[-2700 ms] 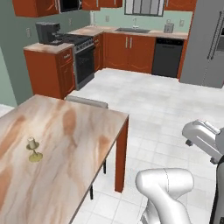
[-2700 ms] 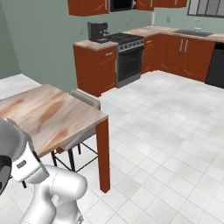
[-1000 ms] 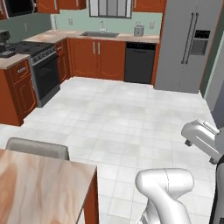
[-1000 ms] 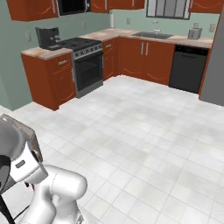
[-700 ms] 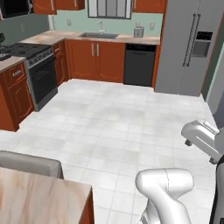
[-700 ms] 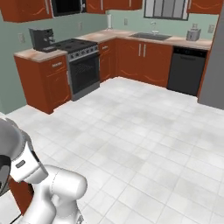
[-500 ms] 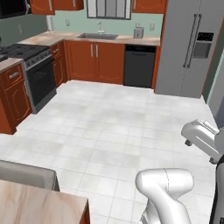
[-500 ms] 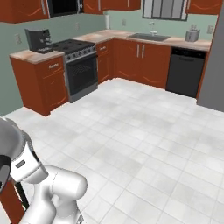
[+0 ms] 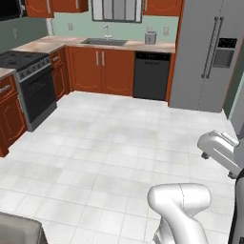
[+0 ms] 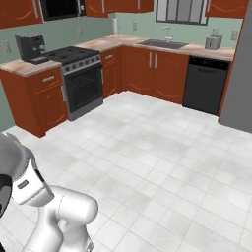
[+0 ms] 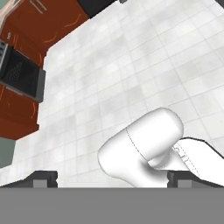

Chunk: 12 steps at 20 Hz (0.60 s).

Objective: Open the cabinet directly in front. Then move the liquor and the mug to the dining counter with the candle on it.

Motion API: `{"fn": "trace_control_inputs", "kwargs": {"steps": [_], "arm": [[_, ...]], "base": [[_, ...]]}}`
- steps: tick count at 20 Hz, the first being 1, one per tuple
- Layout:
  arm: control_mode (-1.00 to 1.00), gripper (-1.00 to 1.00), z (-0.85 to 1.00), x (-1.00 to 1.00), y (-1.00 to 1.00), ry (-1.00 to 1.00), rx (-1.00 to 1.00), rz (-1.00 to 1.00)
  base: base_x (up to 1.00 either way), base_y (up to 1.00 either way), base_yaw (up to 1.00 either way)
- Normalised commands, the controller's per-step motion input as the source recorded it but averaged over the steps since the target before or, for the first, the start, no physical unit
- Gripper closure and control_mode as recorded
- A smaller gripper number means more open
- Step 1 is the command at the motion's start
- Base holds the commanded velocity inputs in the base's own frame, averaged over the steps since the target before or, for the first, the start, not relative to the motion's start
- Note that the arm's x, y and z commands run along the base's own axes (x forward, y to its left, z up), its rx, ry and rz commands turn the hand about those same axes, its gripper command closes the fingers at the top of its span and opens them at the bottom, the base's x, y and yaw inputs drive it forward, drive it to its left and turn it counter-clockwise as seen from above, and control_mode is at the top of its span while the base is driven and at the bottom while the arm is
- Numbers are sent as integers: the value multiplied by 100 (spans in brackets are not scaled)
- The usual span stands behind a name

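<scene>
My gripper (image 11: 113,178) is open, its two dark fingertips (image 11: 43,177) standing far apart with nothing between them, and it looks down at the white tiled floor. Reddish-brown wall cabinets (image 9: 52,5) with silver bar handles run along the top of the left base view. In the right base view more such cabinets (image 10: 17,12) hang above the stove side. Their doors are shut. The liquor, the mug, the dining counter and the candle are out of view.
A black stove (image 10: 78,78) stands on the left, with a coffee machine (image 10: 30,48) beside it. Low cabinets with a sink (image 9: 105,43), a black dishwasher (image 9: 151,75) and a grey fridge (image 9: 205,52) line the back. A grey chair back (image 9: 19,231) pokes in at lower left. Wide floor lies ahead.
The base has turned, so the whole scene has slid left: the dining counter with the candle has left the picture, and the fridge and sink wall have come nearer the centre. The gripper stays open.
</scene>
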Motion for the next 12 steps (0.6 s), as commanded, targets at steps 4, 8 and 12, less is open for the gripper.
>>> {"fn": "trace_control_inputs", "kwargs": {"steps": [4, 8, 12], "arm": [[100, -100, 0, 0, 0, 0, 0, 0], [100, -100, 0, 0, 0, 0, 0, 0], [100, -100, 0, 0, 0, 0, 0, 0]], "base": [[59, -9, 4], [59, -6, 5], [63, -3, 6]]}}
